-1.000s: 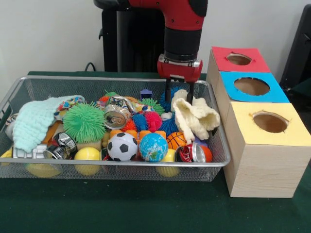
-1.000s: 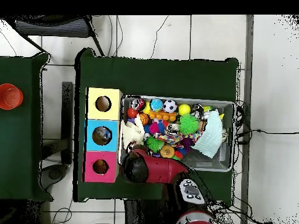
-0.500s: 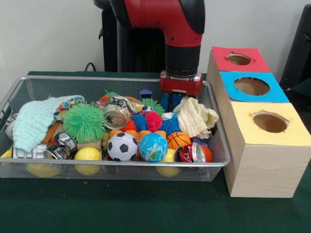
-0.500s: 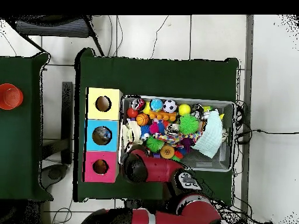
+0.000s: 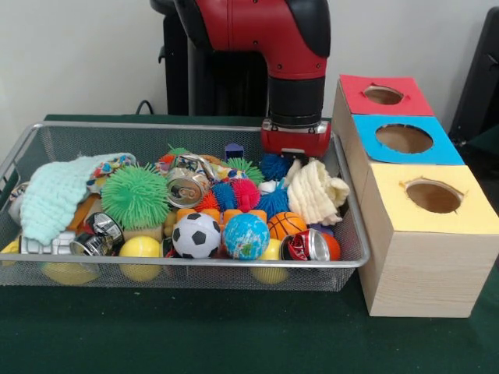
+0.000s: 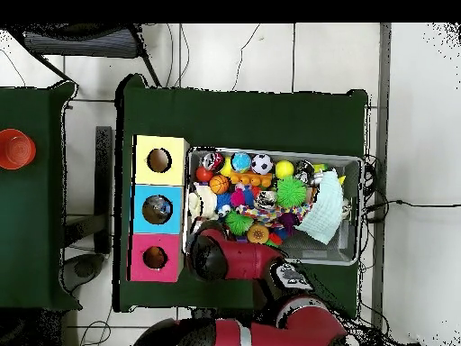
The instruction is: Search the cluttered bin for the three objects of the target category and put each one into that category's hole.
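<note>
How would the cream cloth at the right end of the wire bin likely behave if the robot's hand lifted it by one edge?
The cream cloth lies bunched in soft folds, so it would probably hang limp rather than hold its shape. It looks light for its bulk. Draped over neighbouring balls beside the hand, it might drag or nudge one as it rises.

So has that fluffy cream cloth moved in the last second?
Yes. The cream cloth has sunk lower and bunched up against the right wall of the wire bin, where a second ago it was lifted higher under the arm.
</note>
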You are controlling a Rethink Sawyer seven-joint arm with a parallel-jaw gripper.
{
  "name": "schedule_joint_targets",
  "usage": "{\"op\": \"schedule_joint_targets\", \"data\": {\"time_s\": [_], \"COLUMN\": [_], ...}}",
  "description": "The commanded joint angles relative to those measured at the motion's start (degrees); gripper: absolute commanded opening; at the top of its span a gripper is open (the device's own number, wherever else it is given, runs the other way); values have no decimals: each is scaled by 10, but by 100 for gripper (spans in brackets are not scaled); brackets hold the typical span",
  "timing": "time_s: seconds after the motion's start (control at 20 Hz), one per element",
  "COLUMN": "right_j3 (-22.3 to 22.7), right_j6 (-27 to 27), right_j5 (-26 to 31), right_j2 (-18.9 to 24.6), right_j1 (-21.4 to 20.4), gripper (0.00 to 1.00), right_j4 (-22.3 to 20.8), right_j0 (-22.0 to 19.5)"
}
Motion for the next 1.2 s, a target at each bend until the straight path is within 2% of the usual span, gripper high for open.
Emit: {"op": "schedule_joint_targets", "data": {"time_s": [0.05, 0.1, 0.2, 0.5, 0.75, 0.9, 1.2], "right_j3": [-10, -3, -4, -30, -55, -81, -105], "right_j6": [34, 22, 4, -28, -20, -13, -24], "right_j5": [78, 116, 164, 202, 180, 169, 176], "right_j2": [35, 20, 2, -17, -47, -85, -77], "right_j1": [-86, -122, -163, -206, -202, -191, -164], "gripper": [0, 0, 0, 0, 0, 0, 0], "right_j4": [-12, -8, -7, -42, -85, -108, -142], "right_j0": [-18, -17, -16, -32, -26, -5, -34]}}
